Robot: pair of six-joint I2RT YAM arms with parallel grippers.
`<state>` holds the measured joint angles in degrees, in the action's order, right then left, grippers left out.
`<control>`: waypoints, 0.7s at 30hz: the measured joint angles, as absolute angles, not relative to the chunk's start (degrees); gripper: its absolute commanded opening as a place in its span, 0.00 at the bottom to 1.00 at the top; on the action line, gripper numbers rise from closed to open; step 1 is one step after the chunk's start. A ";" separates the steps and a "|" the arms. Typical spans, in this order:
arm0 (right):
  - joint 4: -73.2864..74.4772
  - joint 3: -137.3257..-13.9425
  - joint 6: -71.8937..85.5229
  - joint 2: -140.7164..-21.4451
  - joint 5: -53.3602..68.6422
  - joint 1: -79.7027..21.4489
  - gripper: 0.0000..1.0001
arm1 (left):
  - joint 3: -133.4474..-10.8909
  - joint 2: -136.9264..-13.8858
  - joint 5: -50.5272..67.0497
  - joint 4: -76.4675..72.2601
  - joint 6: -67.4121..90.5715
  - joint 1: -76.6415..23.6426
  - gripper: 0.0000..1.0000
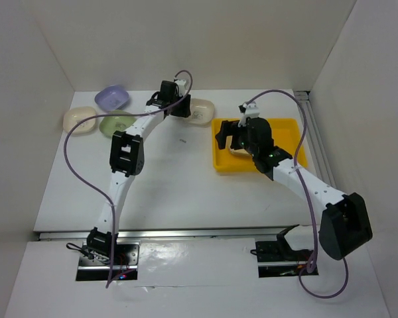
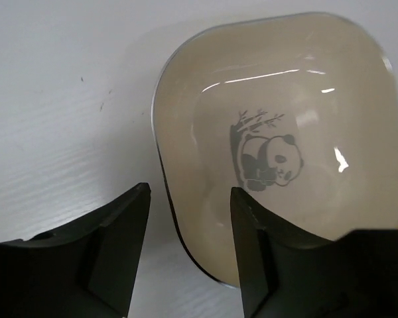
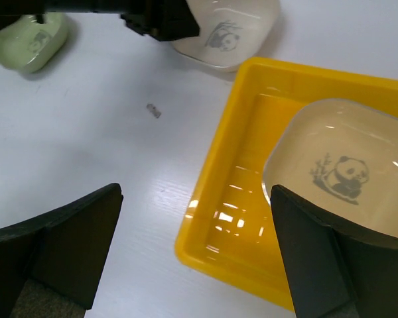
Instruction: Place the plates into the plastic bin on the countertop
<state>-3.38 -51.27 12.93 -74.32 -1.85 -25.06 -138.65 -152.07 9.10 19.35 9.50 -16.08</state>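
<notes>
Plates are spread over two parts of the white countertop (image 1: 172,179). Near the far-left corner sit three together: a lavender plate (image 1: 113,98) closest to the far edge, a cream plate (image 1: 79,121) toward the left edge, and a pale green plate (image 1: 117,124) just beside it. A second cream plate (image 2: 285,132), with a panda printed in its middle, lies by the far edge about midway across, just off the far-left corner of the plastic bin (image 1: 288,129). The left gripper (image 2: 189,199) is over that plate with its jaws partly open and closing. One finger is outside the rim above bare table and the other is over the plate's inside wall; whether either touches the plate I cannot tell. The yellow bin lies toward the right edge, in the far half of the table. A third cream plate (image 3: 345,165), also with a panda, lies flat inside it. The right gripper (image 3: 196,199) hangs over the bin with its jaws spread wide, gripping nothing. A small dark speck (image 1: 184,140) lies on the table between the two arms.
</notes>
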 measured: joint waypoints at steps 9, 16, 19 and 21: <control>-4.08 -51.51 13.61 -74.63 -6.52 -34.74 0.88 | -139.61 -153.10 6.79 18.20 11.55 -15.94 0.00; -4.23 -59.02 14.92 -83.66 -11.60 -36.01 0.88 | -114.39 -135.87 6.26 17.87 12.14 -14.94 0.00; -3.66 -66.52 16.14 -89.54 -11.60 -35.00 0.88 | -100.05 -123.76 6.28 16.05 12.10 -13.63 0.00; -4.10 -71.94 17.02 -93.76 -11.11 -34.46 0.88 | -93.80 -116.36 6.52 15.40 12.21 -12.60 0.00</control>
<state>-4.10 -71.94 17.02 -93.76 -11.11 -34.46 -93.80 -116.36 6.52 15.40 12.21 -12.60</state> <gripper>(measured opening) 0.885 0.051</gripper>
